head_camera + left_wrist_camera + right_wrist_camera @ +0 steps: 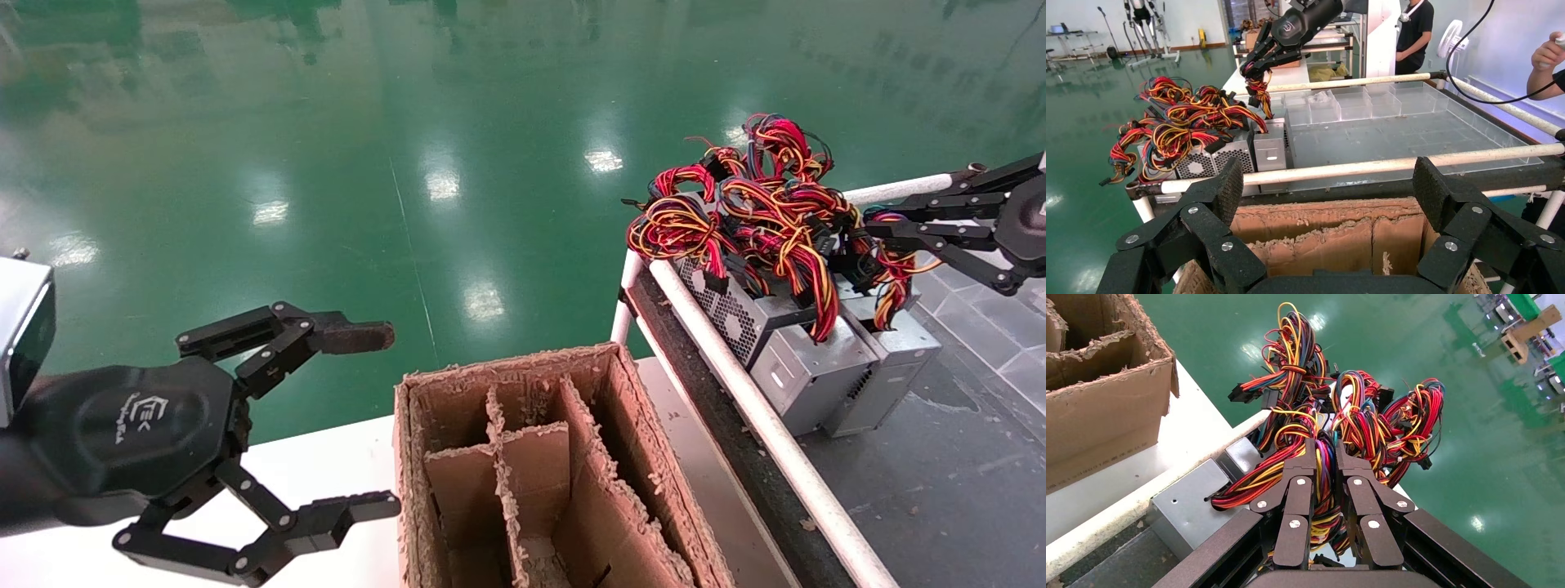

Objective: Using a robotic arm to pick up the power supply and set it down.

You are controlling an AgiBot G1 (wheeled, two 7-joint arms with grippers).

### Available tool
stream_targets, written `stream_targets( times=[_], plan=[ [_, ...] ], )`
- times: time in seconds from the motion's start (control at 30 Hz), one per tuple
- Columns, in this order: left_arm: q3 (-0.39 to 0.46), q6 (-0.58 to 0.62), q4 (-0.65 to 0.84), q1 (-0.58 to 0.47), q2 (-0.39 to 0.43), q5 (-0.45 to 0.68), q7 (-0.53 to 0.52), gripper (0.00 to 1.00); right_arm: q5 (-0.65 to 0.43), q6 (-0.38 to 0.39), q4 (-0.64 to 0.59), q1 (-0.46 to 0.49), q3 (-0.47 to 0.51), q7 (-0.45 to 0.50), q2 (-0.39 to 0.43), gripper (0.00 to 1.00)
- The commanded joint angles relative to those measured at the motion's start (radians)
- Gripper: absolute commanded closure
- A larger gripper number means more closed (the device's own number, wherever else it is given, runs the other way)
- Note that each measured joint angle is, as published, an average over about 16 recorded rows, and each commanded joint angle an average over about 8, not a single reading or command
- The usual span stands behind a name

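Above the green floor (327, 163), right tool (1328, 454) on power-supply wires (1364, 425).

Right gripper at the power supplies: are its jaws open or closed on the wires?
Closed. The right gripper has both jaws pinched onto a strand of the wire bundle above the power supply; only wires sit between them.

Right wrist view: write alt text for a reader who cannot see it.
The right pincer is closed on a bundle of red, yellow and black wires rising from grey metal power supplies. A frayed cardboard box sits on a white table, with green floor beyond.
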Motion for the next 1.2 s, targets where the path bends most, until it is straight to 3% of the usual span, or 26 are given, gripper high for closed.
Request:
stream_targets(
  times=[0.03, 0.1, 0.67, 1.03, 1.2],
  plan=[
    [0.000, 0.000, 0.000, 0.000, 0.000, 0.000, 0.000, 0.00, -0.009, -0.012, -0.038, 0.017, -0.004, -0.018, -0.017, 0.21],
    [0.000, 0.000, 0.000, 0.000, 0.000, 0.000, 0.000, 0.00, -0.012, -0.022, -0.065, 0.027, -0.007, -0.032, -0.024, 0.00],
    [0.000, 0.000, 0.000, 0.000, 0.000, 0.000, 0.000, 0.00, 0.004, -0.093, -0.204, 0.076, 0.002, -0.099, -0.037, 0.00],
    [0.000, 0.000, 0.000, 0.000, 0.000, 0.000, 0.000, 0.00, 0.308, -0.179, -0.332, 0.015, 0.167, -0.101, -0.026, 0.00],
    [0.000, 0.000, 0.000, 0.000, 0.000, 0.000, 0.000, 0.00, 0.383, -0.191, -0.312, -0.038, 0.210, -0.064, -0.034, 0.00]
  ],
)
